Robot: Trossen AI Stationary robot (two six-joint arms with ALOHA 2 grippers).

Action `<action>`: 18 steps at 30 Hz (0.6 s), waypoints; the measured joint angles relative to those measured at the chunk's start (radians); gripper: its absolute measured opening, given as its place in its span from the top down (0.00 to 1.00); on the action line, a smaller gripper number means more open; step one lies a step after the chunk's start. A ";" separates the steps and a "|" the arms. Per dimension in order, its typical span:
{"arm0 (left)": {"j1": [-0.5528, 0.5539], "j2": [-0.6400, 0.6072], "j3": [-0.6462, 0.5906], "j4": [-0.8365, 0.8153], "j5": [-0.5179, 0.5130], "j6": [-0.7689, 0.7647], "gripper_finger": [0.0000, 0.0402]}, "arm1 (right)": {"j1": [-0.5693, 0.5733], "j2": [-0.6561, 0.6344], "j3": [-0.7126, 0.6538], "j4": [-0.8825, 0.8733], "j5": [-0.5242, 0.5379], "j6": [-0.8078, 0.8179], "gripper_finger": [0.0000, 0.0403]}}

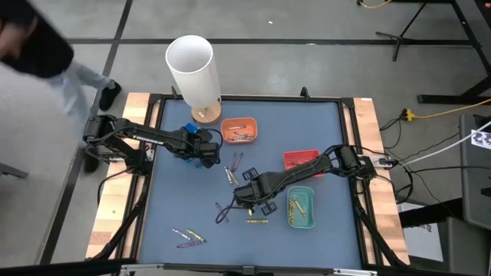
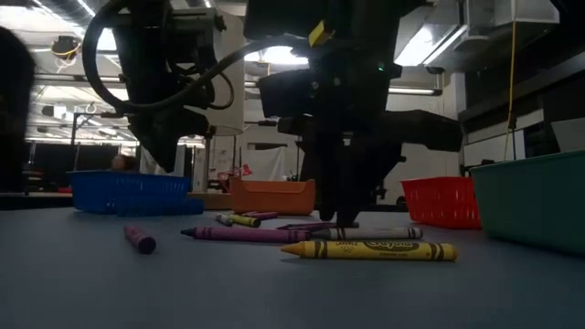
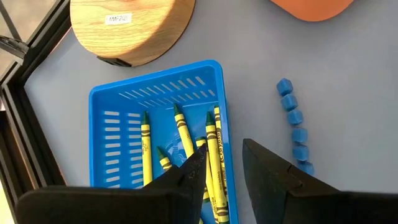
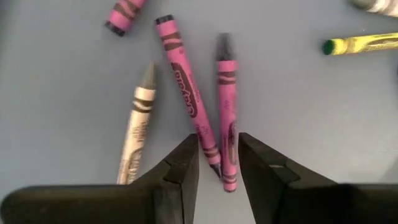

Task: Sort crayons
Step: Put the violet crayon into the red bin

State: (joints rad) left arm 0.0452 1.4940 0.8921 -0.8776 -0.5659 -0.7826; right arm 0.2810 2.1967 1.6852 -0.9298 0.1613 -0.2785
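The right gripper [image 4: 217, 163] hung low over the blue mat, its two dark fingers a narrow way apart and holding nothing. Right between the fingertips lay the ends of two purple crayons [image 4: 227, 112], side by side and tilted toward each other like a V. Just beside them was a pale grey crayon [image 4: 138, 118], and farther off a yellow crayon [image 4: 360, 43] and a short purple stub [image 4: 124, 12].

Only the low view showed the paper wrappers from the side — a long yellow one [image 2: 370, 249] lay in front, smooth and round.

The left gripper [image 3: 222, 163] sat over the blue tray [image 3: 109, 102], fingers a little apart and empty. Yellow crayons [image 3: 145, 149] lay inside that tray, which had thin slots cut in its plastic sides. This view showed a row of small blue knobs [image 3: 292, 118] on the mat beside the fingers and a round wooden base [image 3: 127, 28] beyond.

From above, a white tube [image 1: 192, 69] stood on that base. More loose crayons [image 1: 188, 236] lay well away from both grippers — near the table's front edge.
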 joint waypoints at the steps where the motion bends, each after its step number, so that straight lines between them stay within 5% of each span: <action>1: 0.000 0.000 0.000 0.000 0.000 0.000 0.78 | 0.000 0.000 0.000 0.004 0.005 0.000 0.72; 18: 0.000 0.000 0.000 0.000 -0.001 0.000 0.78 | 0.000 0.000 0.000 0.087 -0.021 0.000 0.72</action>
State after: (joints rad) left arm 0.0452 1.4940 0.8917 -0.8776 -0.5667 -0.7826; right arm 0.2810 2.1963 1.6854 -0.8431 0.1405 -0.2780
